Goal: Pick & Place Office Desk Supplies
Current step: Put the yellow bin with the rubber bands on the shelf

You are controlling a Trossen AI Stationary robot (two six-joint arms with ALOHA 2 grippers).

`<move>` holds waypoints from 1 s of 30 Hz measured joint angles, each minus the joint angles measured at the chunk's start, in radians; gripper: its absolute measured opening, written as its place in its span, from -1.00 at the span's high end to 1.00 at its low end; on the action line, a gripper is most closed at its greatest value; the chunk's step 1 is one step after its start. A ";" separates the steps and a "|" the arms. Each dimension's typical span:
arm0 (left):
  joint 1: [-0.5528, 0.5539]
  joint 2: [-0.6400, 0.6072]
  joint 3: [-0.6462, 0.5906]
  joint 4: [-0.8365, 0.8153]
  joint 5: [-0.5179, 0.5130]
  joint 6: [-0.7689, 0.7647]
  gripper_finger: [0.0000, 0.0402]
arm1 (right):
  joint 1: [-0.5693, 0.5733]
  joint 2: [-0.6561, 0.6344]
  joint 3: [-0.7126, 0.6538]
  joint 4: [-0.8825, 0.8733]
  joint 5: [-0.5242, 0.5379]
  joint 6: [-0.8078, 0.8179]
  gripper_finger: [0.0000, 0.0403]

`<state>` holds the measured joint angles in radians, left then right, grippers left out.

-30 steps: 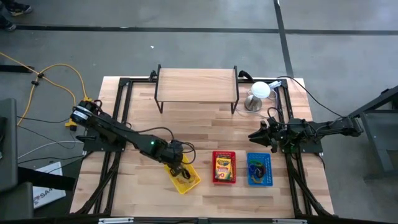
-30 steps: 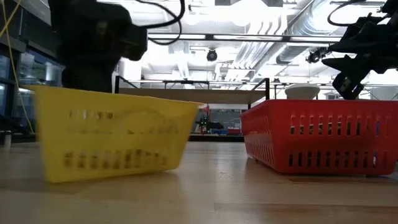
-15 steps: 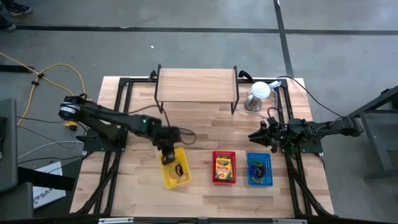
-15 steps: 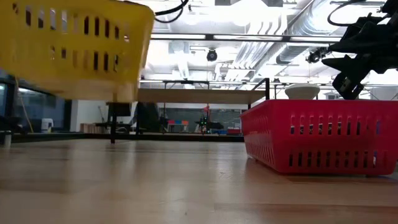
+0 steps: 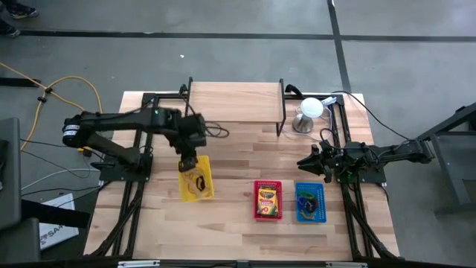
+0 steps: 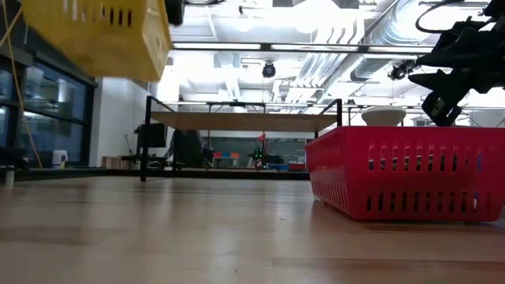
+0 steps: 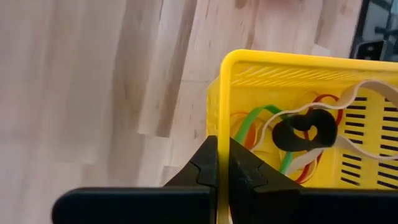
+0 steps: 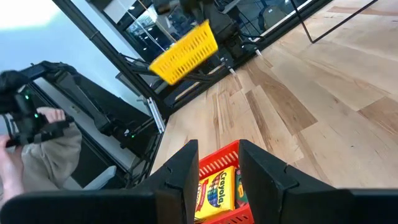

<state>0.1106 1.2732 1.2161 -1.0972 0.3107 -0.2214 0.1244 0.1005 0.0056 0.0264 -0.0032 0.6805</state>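
A yellow basket [image 5: 195, 179] hangs above the table's left half, and my left gripper [image 5: 187, 160] is shut on its far end. In the left wrist view the basket [image 7: 298, 124] holds green, tan and red rubber-band loops and a black ring. A red basket [image 5: 268, 199] with a crayon box and a blue basket [image 5: 310, 202] with small supplies rest on the table near its front right. My right gripper [image 5: 303, 161] waits open at the right, above and behind the red basket [image 8: 217, 186], touching nothing. My left gripper pinches the yellow basket's wall at its rim [image 7: 222, 134], one finger outside and one inside. The fingers come slanting down from above at the basket's far end. The basket [image 6: 95, 35] is lifted clear of the table and hangs below the gripper.
A wooden shelf on black legs [image 5: 236, 100] stands at the table's far middle. A white dome on a metal base [image 5: 309, 112] sits to its right. Bare wood lies in front of the shelf and left of the red basket. A person's hand [image 8: 18, 137] shows beyond the table.
My left gripper has risen and swung toward the table's far left, staying shut on the yellow basket. The basket stood on the table near the front a second ago; it is now lifted clear, carried back and left, and turned about.
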 joint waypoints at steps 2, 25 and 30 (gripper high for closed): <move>0.029 0.009 0.059 -0.056 0.001 0.076 0.99 | 0.000 0.000 0.000 0.000 0.000 0.000 0.50; 0.578 0.339 0.454 -0.250 0.032 0.758 0.99 | 0.000 0.000 0.000 0.000 0.000 0.000 0.50; 0.634 0.450 0.605 -0.325 0.034 0.856 0.99 | 0.000 0.000 0.000 0.000 0.000 0.000 0.50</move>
<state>0.7441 1.7237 1.8214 -1.4224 0.3450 0.6349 0.1244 0.1003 0.0057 0.0263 -0.0032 0.6807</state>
